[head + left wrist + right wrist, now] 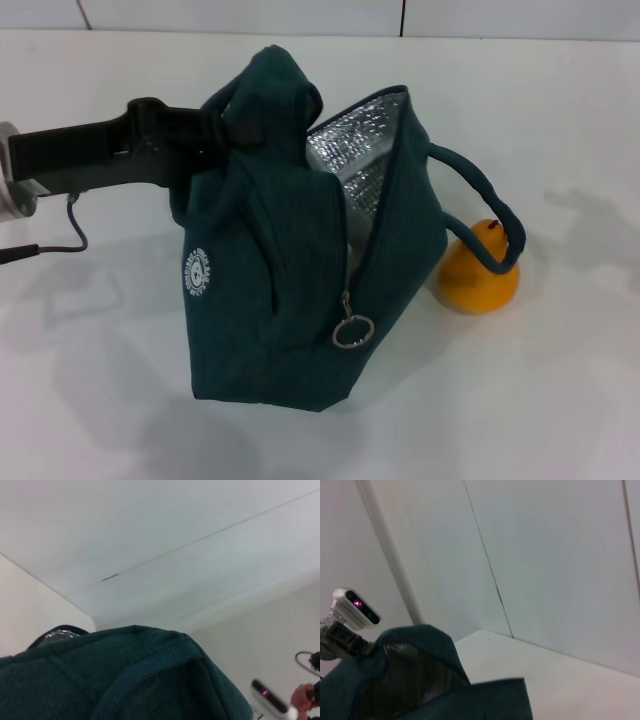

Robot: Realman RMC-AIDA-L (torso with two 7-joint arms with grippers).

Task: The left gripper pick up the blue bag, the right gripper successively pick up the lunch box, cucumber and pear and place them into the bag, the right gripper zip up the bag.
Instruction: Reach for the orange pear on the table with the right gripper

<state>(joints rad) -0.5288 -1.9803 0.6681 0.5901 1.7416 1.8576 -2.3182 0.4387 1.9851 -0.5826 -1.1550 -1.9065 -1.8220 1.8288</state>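
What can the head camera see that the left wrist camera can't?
Only the head view shows the pear on the table beside the blue bag, the bag's ring zipper pull, its round white logo, and the left gripper holding the bag's top. Unlike the head view, the left wrist view shows a wall corner and a camera unit off at the edge. Both show the blue bag and some silver lining.

A bare robot test lab is showing here: a plain white table (560,400) is filling the view, and white wall panels (240,14) with dark seams are running along twelve o'clock.
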